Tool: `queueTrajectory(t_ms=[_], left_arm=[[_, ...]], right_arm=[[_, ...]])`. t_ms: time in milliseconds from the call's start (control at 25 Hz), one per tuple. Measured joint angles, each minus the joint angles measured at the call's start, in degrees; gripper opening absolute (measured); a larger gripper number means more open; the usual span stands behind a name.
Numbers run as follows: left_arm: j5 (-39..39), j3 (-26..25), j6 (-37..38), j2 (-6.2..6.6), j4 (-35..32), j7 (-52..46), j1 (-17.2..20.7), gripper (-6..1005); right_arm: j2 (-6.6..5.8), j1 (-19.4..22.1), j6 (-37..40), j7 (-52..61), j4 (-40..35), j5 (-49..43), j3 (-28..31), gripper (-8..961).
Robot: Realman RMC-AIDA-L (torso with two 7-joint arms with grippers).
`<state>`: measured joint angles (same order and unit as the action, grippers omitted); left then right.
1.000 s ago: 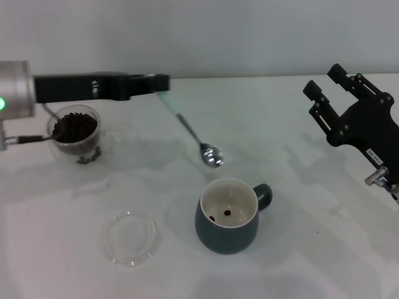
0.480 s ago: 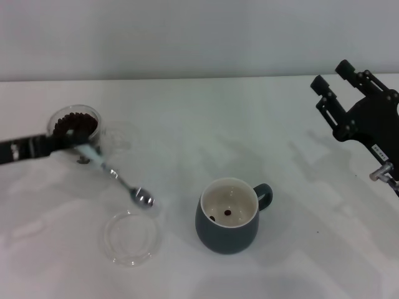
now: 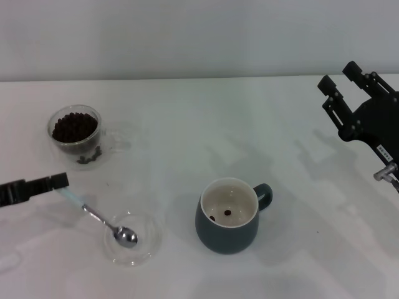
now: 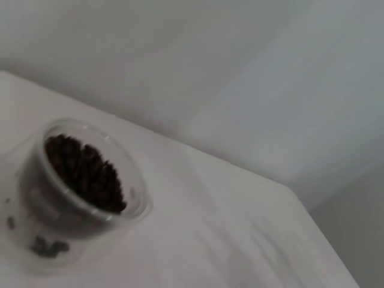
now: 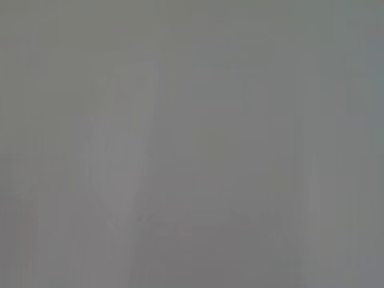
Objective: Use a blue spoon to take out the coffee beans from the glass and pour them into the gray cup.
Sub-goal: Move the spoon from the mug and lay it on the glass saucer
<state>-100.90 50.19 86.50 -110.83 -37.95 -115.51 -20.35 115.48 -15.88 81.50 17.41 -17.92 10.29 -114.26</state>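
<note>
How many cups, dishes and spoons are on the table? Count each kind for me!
Cups: 2, the glass with coffee beans and the gray cup
Dishes: 1, the flat clear dish
Spoons: 1, the blue spoon, held by the left gripper, bowl over the dish
Total: 4

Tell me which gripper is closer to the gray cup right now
Left. The left gripper, holding the blue spoon, sits at the table's left edge, across from the gray cup. The right gripper hangs raised farther off, to the cup's far right.
</note>
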Motion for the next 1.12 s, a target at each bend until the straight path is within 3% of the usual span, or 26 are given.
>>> queueTrajectory(t_ms=[240, 760, 1120], left_arm=[[-0.43, -0.37, -0.31, 0.34, 3.18, 1.8, 0.24, 126], [-0.41, -1.96, -2.13, 0.77, 3.5, 1.96, -0.65, 127], [-3.66, -1.68, -4.52, 0.74, 8.05, 1.96, -4.3, 127]], right_arm=[[0.0, 0.06, -0.02, 1.1, -0.03, 0.07, -0.15, 509], [0.0, -0.26, -1.56, 1.4, -0.18, 0.09, -0.1, 509], [0.09, -0.49, -2.13, 1.41, -0.52, 0.08, 0.14, 509]])
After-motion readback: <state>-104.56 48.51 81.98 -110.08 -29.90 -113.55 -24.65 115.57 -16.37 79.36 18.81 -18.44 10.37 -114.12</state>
